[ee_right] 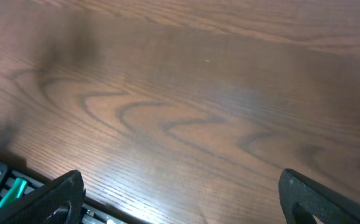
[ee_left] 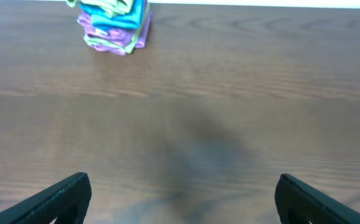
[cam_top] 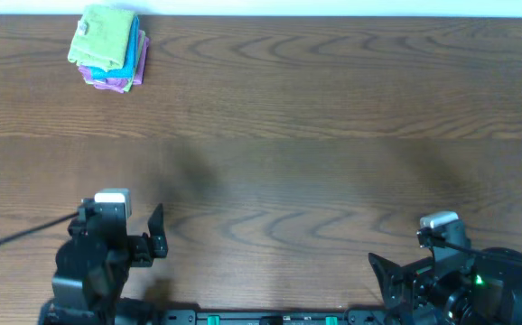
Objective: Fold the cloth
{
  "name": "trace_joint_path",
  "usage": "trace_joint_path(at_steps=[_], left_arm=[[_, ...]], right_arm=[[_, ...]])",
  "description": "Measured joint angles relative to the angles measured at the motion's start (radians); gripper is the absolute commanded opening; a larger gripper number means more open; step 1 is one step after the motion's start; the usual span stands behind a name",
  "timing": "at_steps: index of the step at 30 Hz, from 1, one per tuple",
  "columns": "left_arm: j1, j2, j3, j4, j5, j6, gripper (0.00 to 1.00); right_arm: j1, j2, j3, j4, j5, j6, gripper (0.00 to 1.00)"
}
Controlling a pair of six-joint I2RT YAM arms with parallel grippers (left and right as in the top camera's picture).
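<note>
Overhead: a stack of folded cloths (cam_top: 107, 47), green on top, perhaps four in all, sits at the table's (cam_top: 315, 135) far left corner, well apart from both arms.

Left wrist: the left gripper (ee_left: 183, 196) is spread wide above bare wood, with the stack far ahead.

Right wrist: the right gripper (ee_right: 181, 193) is likewise parted and holds nothing.

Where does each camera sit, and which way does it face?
Overhead: above the table, facing straight down; left arm and right arm show.
Left wrist: low, facing the cloth stack; open left end effector shows.
Right wrist: low, facing the table; open right end effector shows.
Shared: overhead and left wrist both see the cloth stack.
</note>
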Motion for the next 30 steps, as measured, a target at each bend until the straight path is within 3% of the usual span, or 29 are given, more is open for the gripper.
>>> trace_joint_path(at_steps=[13,21,30], left_arm=[[0.042,-0.267,-0.410,0.237,0.094,0.059,0.96],[0.042,-0.290,-0.500,0.339,0.127,0.058,0.95],[0.042,-0.290,-0.500,0.339,0.128,0.058,0.95]], right_arm=[[0.000,-0.001,0.000,0.000,0.000,0.000,0.99],[0.000,-0.001,0.000,0.000,0.000,0.000,0.99],[0.000,-0.001,0.000,-0.001,0.000,0.000,0.99]])
